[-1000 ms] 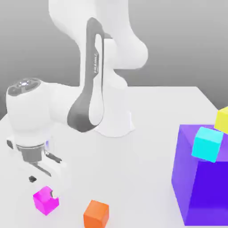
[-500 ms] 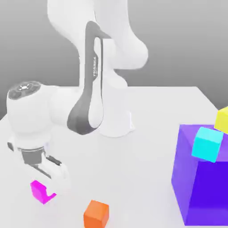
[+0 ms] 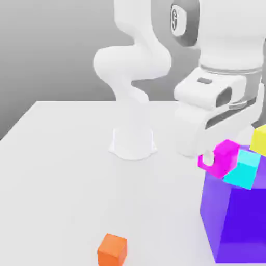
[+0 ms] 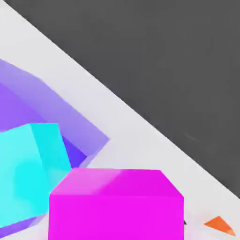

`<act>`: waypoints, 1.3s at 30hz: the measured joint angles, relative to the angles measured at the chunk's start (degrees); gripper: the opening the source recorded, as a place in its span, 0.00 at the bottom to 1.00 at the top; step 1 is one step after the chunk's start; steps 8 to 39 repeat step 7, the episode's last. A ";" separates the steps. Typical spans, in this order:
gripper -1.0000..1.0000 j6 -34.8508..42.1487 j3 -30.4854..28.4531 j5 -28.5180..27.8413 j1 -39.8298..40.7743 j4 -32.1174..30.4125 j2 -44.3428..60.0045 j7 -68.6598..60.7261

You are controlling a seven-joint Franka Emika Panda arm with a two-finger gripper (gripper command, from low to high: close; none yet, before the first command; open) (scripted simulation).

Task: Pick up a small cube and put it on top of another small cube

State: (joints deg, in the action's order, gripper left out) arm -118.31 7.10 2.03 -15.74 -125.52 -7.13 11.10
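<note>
Magenta cube (image 3: 227,154) is sitting in the gripper (image 3: 217,159), off the table (image 3: 78,171), up by the near-left top edge of the big purple cube (image 3: 236,223), going by the exterior view's left. Fingers are closing on it from opposite sides; one white fingertip (image 3: 209,157) is showing against a face. Cube is looking tilted in the exterior view and is lying just beside the cyan cube (image 4: 23,173), contact unclear. Yellow cube (image 3: 260,140) is showing close by; orange cube (image 3: 112,250) is resting on the table, well apart.

Handling, my guess: flat plain faces are suggesting a stiff, light block, not squashy, not fragile. No bulging or denting is showing at the grip. Smooth sides are maybe making it a bit slippery, so a small contact patch could be letting it pivot. Best hold is probably two opposite side faces, pads flat, near mid-height, leaving the underside free for stacking. Edges and corners are looking like poor holds. Placing is calling for levelling the base first, then lowering gently; bumping the cyan cube is the main risk.
</note>
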 joint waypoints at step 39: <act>1.00 -5.63 0.68 -0.80 -0.84 -3.69 1.90 -1.84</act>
